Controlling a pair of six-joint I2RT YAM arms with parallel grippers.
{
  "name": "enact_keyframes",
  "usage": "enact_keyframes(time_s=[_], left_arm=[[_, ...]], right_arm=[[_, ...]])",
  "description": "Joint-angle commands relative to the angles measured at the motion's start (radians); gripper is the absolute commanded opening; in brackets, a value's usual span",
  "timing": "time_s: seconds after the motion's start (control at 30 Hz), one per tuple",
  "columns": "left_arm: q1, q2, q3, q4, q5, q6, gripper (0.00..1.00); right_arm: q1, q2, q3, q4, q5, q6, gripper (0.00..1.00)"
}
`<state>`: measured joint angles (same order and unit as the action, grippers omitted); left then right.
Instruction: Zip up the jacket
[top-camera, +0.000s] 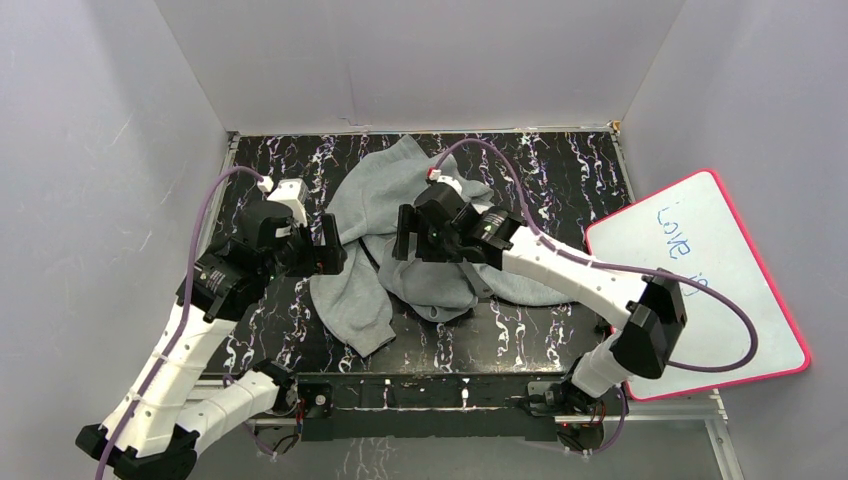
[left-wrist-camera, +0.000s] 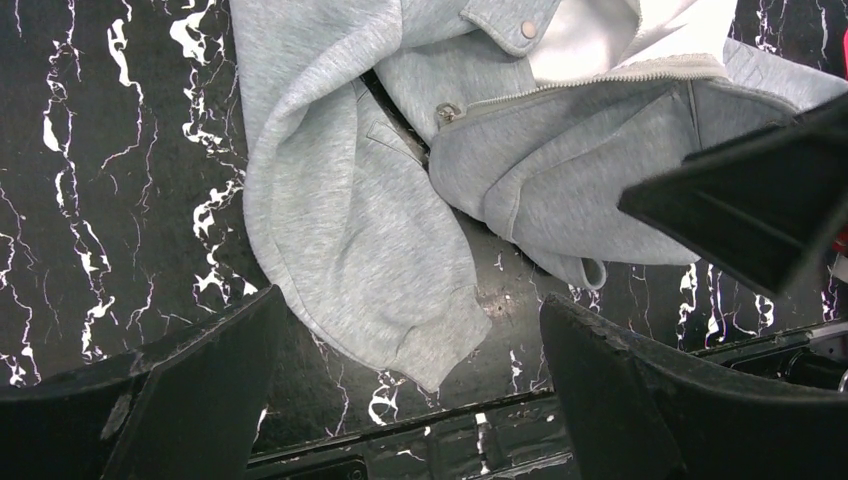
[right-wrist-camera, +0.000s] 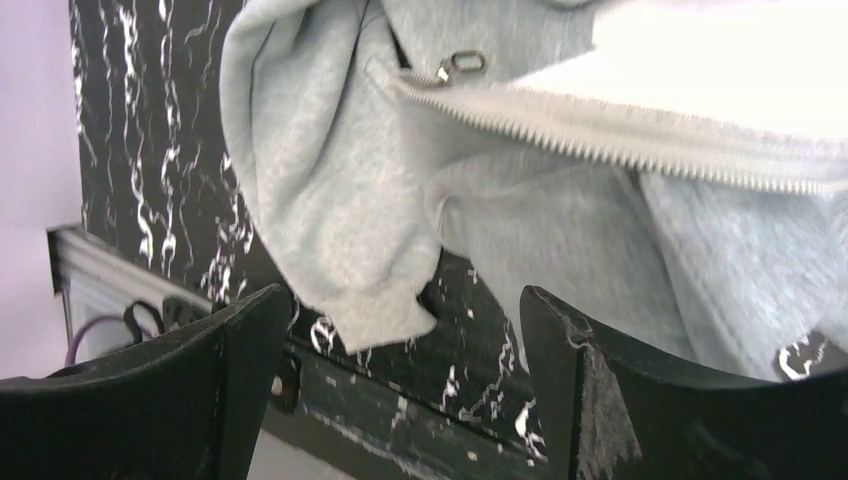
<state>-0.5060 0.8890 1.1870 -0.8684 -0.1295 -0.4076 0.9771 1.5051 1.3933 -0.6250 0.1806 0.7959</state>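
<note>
My left gripper (top-camera: 329, 247) and right gripper (top-camera: 403, 242), both spread wide and empty, hang well above the crumpled grey jacket (top-camera: 368, 200), which lies unzipped mid-table (top-camera: 560, 180), its white zipper teeth (right-wrist-camera: 620, 140) and metal pull (right-wrist-camera: 458, 66) exposed, one sleeve cuff (left-wrist-camera: 430, 350) near the front edge.

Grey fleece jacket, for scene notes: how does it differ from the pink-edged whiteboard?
The light grey fleece jacket is soft and crumpled; the pink-edged whiteboard is rigid and smooth. The jacket lies on the black marbled table; the whiteboard sits at its right edge, bearing blue writing.
</note>
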Motion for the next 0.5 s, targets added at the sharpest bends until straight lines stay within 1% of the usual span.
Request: enact_keyframes(time_s=[0.0,0.1,0.37,0.47], left_arm=[[-0.003,-0.024,-0.01,-0.012,0.007,0.02,0.98],[-0.003,-0.032,-0.02,-0.013,0.01,0.024,0.98],[-0.003,-0.051,-0.041,-0.021,0.01,0.047,0.98],[-0.003,-0.056,-0.046,-0.026,0.006,0.056,0.98]], right_arm=[[-0.001,0.062,-0.004,0.142,0.127,0.123,0.94],[-0.001,0.108,0.012,0.156,0.186,0.173,0.98],[-0.003,0.203,0.064,0.161,0.305,0.285,0.99],[-0.007,0.252,0.113,0.11,0.353,0.336,0.98]])
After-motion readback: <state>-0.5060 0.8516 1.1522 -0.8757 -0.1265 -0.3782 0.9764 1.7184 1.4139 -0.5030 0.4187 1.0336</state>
